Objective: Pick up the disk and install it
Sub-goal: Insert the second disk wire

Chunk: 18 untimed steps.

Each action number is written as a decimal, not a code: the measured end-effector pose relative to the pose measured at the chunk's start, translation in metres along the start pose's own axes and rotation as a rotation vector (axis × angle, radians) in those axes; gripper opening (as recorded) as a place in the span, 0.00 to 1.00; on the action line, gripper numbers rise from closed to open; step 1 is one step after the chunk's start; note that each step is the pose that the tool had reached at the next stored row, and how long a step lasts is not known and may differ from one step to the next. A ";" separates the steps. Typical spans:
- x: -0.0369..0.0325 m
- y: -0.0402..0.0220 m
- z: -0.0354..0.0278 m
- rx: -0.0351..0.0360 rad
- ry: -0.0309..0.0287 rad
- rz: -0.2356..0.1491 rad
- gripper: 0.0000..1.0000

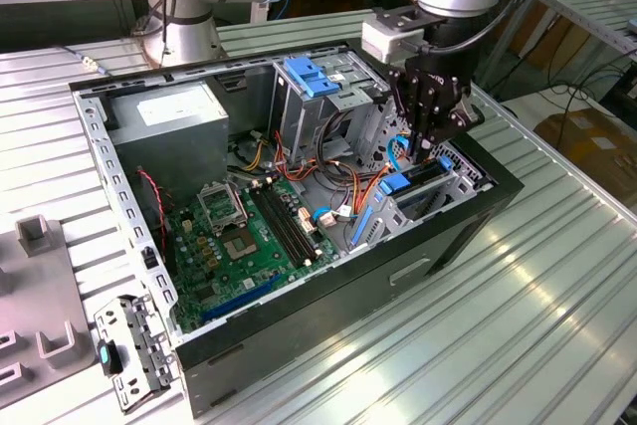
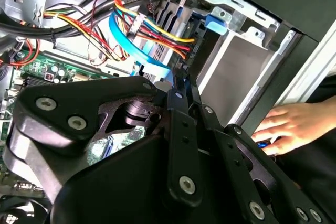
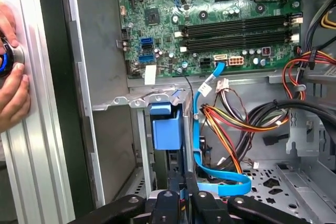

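The jaws of the gripper [image 1: 426, 146] are nearly closed, most likely on something thin, hanging over the front corner of the open computer case [image 1: 328, 291]. In both wrist views the black fingers [image 3: 181, 203] are close together. Directly below the jaws sits the disk [image 1: 423, 183], standing on edge in the drive cage [image 1: 453, 196], its blue side rail [image 3: 166, 127] showing in the first wrist view; the jaws hover just above it, apart from it. Just beside the jaws a light-blue flat data cable [image 3: 202, 145] loops down, with a bundle of red, yellow and orange power wires [image 2: 142, 27] near it. Farther out lies the green motherboard [image 1: 239, 241], and beyond it the grey power supply [image 1: 169, 136]. Outside the case wall, a person's hand [image 2: 294, 124] rests on the ribbed metal tabletop [image 1: 518, 316].
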<state>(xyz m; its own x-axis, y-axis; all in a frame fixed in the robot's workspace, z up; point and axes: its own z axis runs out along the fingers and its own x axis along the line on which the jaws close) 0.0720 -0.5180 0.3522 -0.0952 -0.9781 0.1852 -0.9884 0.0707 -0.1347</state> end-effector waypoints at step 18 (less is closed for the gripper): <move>0.0227 0.0015 0.0076 0.0224 -0.1064 0.019 0.16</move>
<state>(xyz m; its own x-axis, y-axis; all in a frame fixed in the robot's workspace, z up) 0.0693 -0.5417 0.3488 -0.0993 -0.9920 0.0782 -0.9835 0.0859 -0.1591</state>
